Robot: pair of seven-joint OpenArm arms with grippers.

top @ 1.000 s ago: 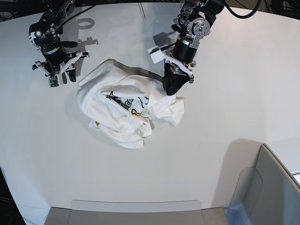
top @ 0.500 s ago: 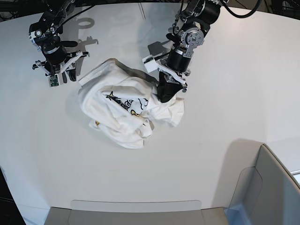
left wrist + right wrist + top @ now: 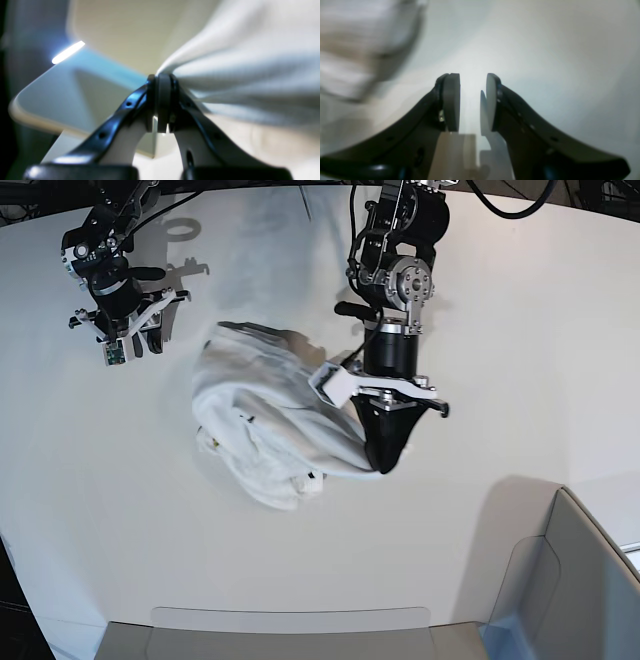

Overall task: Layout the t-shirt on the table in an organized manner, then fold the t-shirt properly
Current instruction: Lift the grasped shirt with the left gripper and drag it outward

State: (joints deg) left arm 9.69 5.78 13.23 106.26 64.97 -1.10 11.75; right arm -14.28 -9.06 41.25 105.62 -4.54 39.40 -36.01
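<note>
Since the t-shirt (image 3: 270, 415) lies bunched on the surface (image 3: 520, 330), left pincer (image 3: 385, 465) is clamped on a fold, prob. to spread it; right pincer (image 3: 125, 345) hangs apart w/ nothing in it.

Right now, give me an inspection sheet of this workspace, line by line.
Surface: white table, smooth, curved far edge.
Job's things: white t-shirt, still bunched, one edge drawn out toward the left gripper; print mostly hidden in folds.
Clutter: nothing seen.
Grippers: left gripper shut on a pinch of the t-shirt cloth, seen close in the left wrist view; right gripper open and empty, above bare table beside the shirt.
Cables: black cable running off the left arm at the top edge.
Surroundings: grey bin-like corner piece at the near right; a grey panel along the near edge.
</note>
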